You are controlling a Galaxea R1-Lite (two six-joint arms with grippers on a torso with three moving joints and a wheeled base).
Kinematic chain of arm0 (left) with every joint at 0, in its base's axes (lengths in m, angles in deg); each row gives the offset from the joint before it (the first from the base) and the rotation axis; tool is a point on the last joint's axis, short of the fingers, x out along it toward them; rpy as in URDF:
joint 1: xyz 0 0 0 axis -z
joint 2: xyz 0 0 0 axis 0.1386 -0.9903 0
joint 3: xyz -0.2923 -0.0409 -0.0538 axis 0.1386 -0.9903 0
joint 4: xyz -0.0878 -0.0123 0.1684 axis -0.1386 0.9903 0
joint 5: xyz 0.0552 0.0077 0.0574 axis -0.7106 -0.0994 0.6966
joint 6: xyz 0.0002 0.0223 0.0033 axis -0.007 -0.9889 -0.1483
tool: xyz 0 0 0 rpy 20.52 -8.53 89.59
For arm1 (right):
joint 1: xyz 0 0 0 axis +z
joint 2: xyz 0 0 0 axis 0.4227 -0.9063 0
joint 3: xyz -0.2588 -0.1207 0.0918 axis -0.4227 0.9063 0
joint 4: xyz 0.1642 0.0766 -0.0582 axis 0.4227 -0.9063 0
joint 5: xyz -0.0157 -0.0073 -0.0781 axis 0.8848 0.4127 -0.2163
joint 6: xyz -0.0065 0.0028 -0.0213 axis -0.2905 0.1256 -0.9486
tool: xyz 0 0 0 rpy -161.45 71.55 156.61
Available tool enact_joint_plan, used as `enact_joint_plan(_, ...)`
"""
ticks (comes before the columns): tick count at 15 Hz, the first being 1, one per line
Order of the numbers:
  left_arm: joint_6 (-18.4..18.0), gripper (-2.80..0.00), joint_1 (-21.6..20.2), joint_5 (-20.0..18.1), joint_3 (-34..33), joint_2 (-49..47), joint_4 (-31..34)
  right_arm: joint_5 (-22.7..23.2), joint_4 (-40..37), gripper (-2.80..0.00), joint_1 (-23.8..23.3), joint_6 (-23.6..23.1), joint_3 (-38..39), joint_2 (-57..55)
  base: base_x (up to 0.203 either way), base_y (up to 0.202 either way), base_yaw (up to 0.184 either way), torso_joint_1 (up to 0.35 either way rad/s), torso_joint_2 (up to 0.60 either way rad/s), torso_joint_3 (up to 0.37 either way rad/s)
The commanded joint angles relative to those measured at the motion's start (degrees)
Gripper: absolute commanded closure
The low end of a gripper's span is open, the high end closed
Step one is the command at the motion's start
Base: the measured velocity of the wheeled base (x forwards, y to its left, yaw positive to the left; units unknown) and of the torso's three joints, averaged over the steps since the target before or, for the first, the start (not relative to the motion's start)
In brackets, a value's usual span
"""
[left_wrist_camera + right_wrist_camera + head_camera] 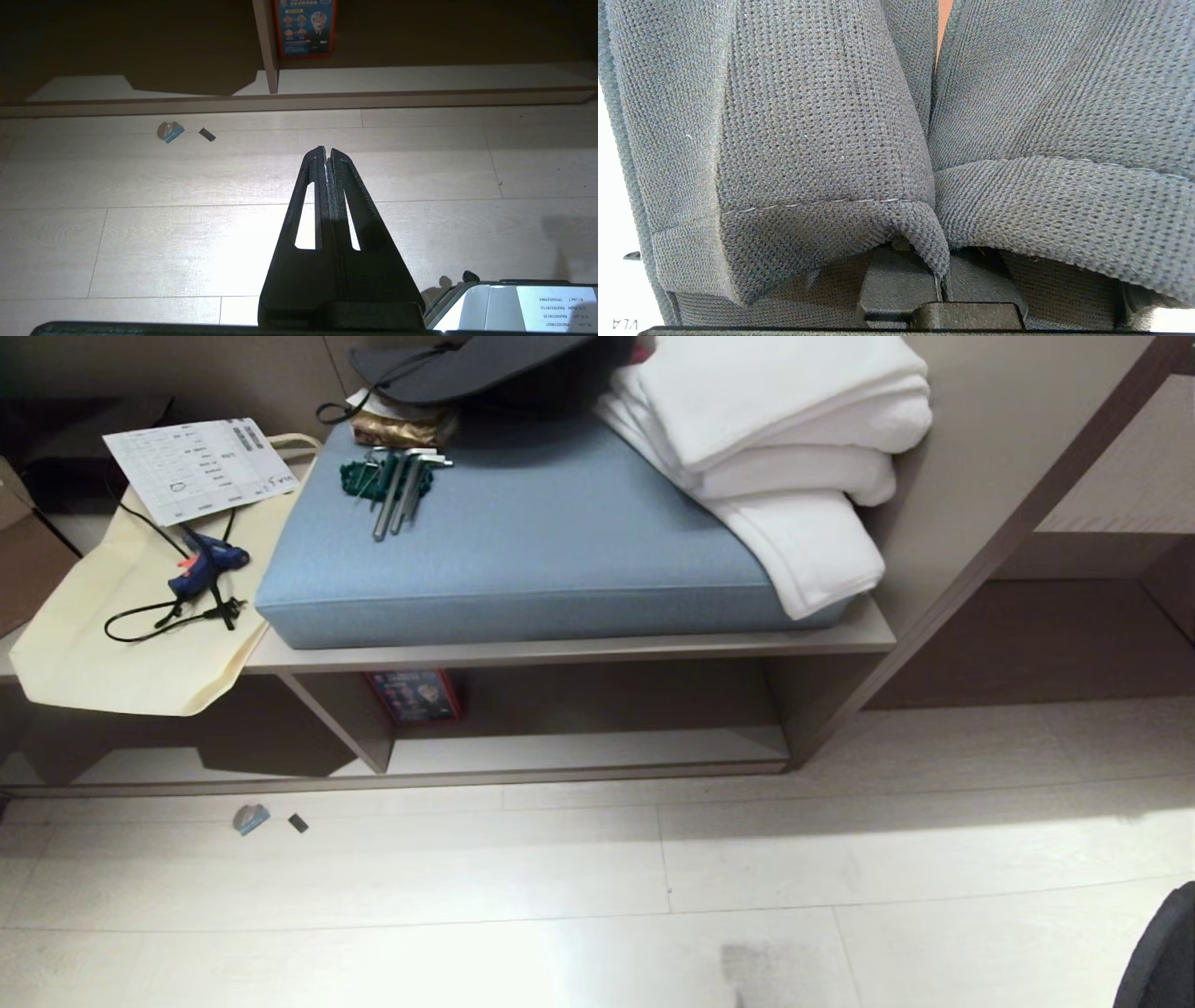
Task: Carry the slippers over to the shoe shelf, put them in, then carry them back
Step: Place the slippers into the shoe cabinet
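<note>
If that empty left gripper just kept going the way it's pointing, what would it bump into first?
Probably the floor: the left gripper, fingers shut, slants down at bare boards just short of the shoe shelf. How steeply is unclear, so it might reach the shelf's base instead.

Head view: high, tilted forward and down onto the shelf point(579, 649), taking in its top, its open cubbies and the pale floor point(653, 887) in front.

Left wrist view: low, near the floor, facing the shelf's base along the left gripper point(327, 151). Shared with head view: the divider point(345, 719), the red-framed card point(414, 695) and two small scraps point(252, 819) on the floor.

Right wrist view: very close; grey knit of the slippers point(822, 130) fills nearly the whole picture. Its facing cannot be fixed, probably downward. No clear overlap with the other two views.
</note>
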Motion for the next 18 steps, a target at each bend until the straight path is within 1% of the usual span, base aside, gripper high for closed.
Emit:
enact_joint_plan(1,0.02,0.0,-0.02,0.0,0.0,0.0,0.0,0.05,-0.02,0.0,0.02,0.01,0.0,-0.08,0.0,0.0,0.0,0.007,0.0,-0.194)
enact_joint_plan(18,0.02,0.0,-0.02,0.0,0.0,0.0,-0.08,-0.04,-0.02,0.0,0.02,-0.07,0.0,-0.08,0.0,0.0,0.0,0.003,0.0,-0.197)
